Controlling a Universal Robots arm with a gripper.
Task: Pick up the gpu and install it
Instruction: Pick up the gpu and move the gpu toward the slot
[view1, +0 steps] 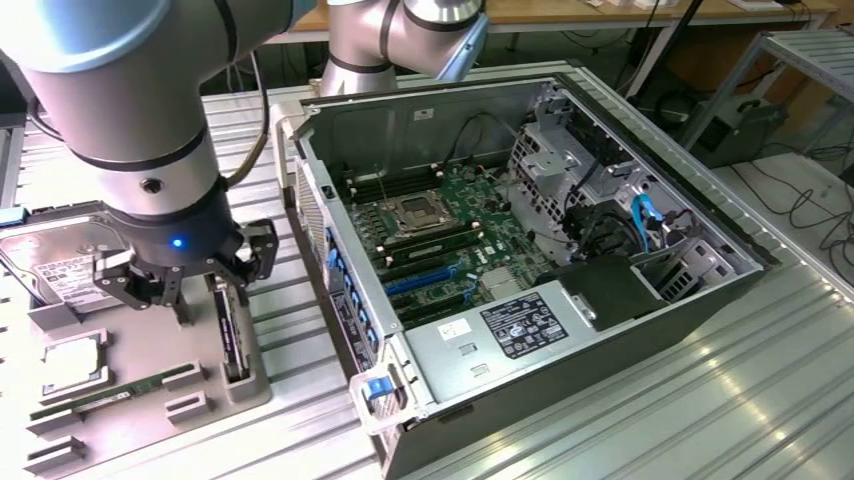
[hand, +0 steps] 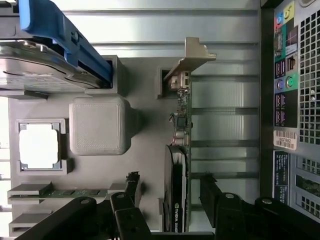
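Exterior view: one end effector (view1: 180, 290), jaws wide and empty, over one matte grey tray (view1: 187, 350); one thin black gpu (view1: 236, 340) stands edgewise in it, on the exterior view's left of one steel computer case (view1: 441, 135).

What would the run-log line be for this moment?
gripper: open, poised over gpu, not gripping | gpu: on edge in gray holder, beside open computer case | task: gpu not yet picked up

Open PC tower (view1: 454, 345) beside grey parts tray (hand: 145, 150)
It holds hard drive (view1: 54, 265), processor (hand: 39, 145), memory stick (view1: 114, 393) (tower's motherboard (view1: 447, 235) exposed).
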